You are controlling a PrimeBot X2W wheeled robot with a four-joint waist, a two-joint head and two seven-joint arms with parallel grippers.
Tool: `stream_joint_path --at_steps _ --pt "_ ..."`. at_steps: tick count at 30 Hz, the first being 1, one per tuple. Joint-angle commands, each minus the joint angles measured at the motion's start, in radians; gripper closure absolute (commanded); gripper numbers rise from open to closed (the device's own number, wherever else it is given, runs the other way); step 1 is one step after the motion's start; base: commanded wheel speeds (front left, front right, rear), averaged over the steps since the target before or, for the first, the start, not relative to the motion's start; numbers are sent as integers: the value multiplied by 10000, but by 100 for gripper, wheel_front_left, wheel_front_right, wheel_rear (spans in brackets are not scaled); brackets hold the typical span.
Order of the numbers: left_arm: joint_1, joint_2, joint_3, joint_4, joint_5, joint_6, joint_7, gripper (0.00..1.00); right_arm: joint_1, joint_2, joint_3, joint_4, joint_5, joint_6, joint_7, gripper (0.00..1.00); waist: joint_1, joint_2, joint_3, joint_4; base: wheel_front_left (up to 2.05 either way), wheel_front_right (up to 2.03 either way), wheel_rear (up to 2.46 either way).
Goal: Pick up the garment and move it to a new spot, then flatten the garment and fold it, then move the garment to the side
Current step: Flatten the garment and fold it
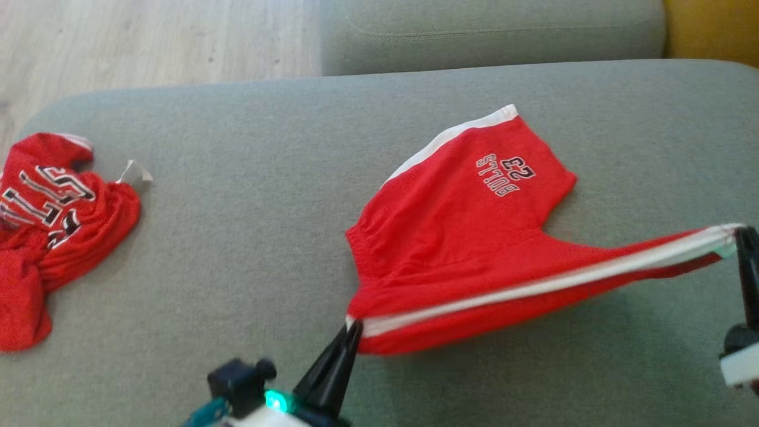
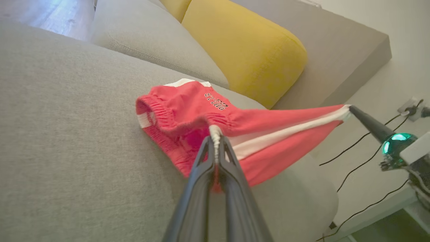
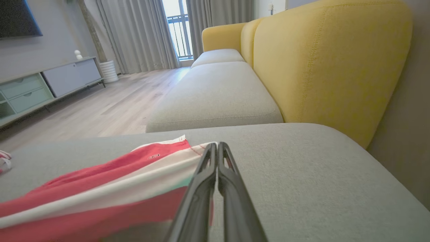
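Observation:
The garment is a pair of red shorts (image 1: 462,237) with white side stripes and a printed number, lying partly on the grey sofa seat (image 1: 237,249). My left gripper (image 1: 353,329) is shut on the waistband corner at a white stripe, as the left wrist view shows (image 2: 215,134). My right gripper (image 1: 741,234) is shut on the hem end of the near leg, seen close in the right wrist view (image 3: 217,145). The near edge of the shorts (image 2: 275,141) is stretched taut between both grippers and lifted off the seat; the far half rests on the cushion.
A crumpled red jersey (image 1: 53,219) lies at the seat's left end. Yellow back cushions (image 2: 245,50) stand behind the seat, and a second grey seat (image 3: 215,97) adjoins it. Wood floor (image 1: 148,41) lies beyond; cables (image 2: 362,161) run past the sofa's end.

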Motion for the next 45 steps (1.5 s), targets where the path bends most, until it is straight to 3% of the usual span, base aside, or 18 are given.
stream_joint_path --at_steps 1,6,11,22,30,31,32,33,34,41,45 --pt "-744 -281 476 -229 -398 -100 105 100 -789 -190 11 -141 49 -9 53 100 1 -1 205 211 0 0 0" --pt "-1827 -1325 809 289 -1716 -482 704 100 -2163 -339 225 1036 65 -9 30 100 1 -1 870 680 0 0 0" --pt "-3032 -1926 1312 1025 -2503 -749 881 100 -3940 -673 748 2207 62 -9 -142 100 1 -1 1617 1019 0 0 0" --pt "-4769 -2381 1541 2573 -2832 -962 884 100 -7474 -1141 2434 4997 375 -9 -51 100 1 -1 2568 1625 0 0 0" --pt "-5672 -2583 1494 3741 -2919 -1050 582 100 -8814 -1070 3392 6717 688 -9 -156 100 1 -1 2876 1831 0 0 0" --pt "-5751 -2597 1421 3884 -2939 -1071 603 80 -8936 -1057 3517 6913 730 -9 -237 96 1 -1 2891 1835 0 0 0" --pt "-5824 -2607 1364 4016 -2937 -1090 583 71 -9047 -1040 3629 7096 774 -9 -324 48 1 -1 2900 1832 0 0 0" --pt "-5867 -2616 1338 4158 -2978 -1106 564 44 -9145 -1013 3738 7259 833 -9 -410 0 1 -1 2899 1820 0 0 0" --pt "-5900 -2623 1306 4288 -3011 -1119 553 2 -9226 -976 3831 7389 908 -9 -521 0 1 -1 2884 1797 0 0 0" --pt "-5764 -2446 1053 4850 -2504 -1144 -244 0 -8994 -1100 4512 7656 1447 -9 -1438 0 1 -1 2342 1534 0 0 0" --pt "-5236 -2108 1096 4766 -1315 -532 -774 0 -8112 -1378 4760 7524 1721 -9 -1826 0 1 -1 1873 1361 0 0 0"
